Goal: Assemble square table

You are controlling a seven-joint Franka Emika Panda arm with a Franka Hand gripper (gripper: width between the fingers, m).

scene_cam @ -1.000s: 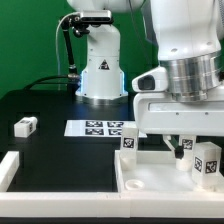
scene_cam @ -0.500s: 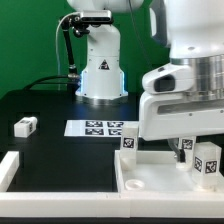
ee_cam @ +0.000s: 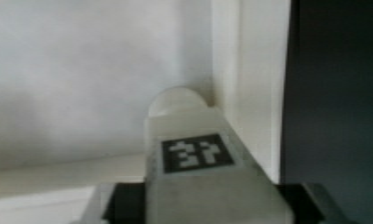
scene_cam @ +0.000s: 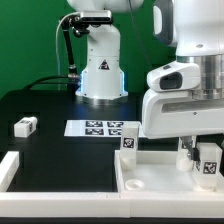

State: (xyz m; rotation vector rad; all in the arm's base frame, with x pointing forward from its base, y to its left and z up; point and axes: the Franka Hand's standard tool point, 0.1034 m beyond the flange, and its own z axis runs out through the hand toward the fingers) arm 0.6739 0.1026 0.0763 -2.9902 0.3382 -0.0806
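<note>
The tool (ee_cam: pixel 204 200) is clenched on a short white plastic leg with a black-and-white square tag (ee_cam: pixel 197 150). In the wrist view the leg fills the space between the two dark grey fingers (ee_cam: pixel 115 205), and its sides meet them with no gap showing. Seen from there, the leg points toward a pale inner corner of the large white plastic square panel with a shallow recessed face (scene_cam: pixel 150 185), with a strip of the black bench (scene_cam: pixel 50 150) running alongside. In the exterior view the panel lies flat on the bench at the exterior view's right, close to the camera. The arm's bulky white wrist hangs low over its far edge, and the gripped leg stands upright beneath it, near that view's right border. A second upright tagged white leg (scene_cam: pixel 128 140) stands at the panel's far corner on the exterior view's left, though I cannot tell whether it is seated in the panel or stands just behind the rim. A third small white leg (scene_cam: pixel 25 125) lies on its side on the bench, well apart at the exterior view's left. The marker board (scene_cam: pixel 100 128) lies flat between that loose leg and the panel, in front of the arm's white base (scene_cam: pixel 100 70). A long white border bar (scene_cam: pixel 10 168) crosses the near corner on the exterior view's left.
</note>
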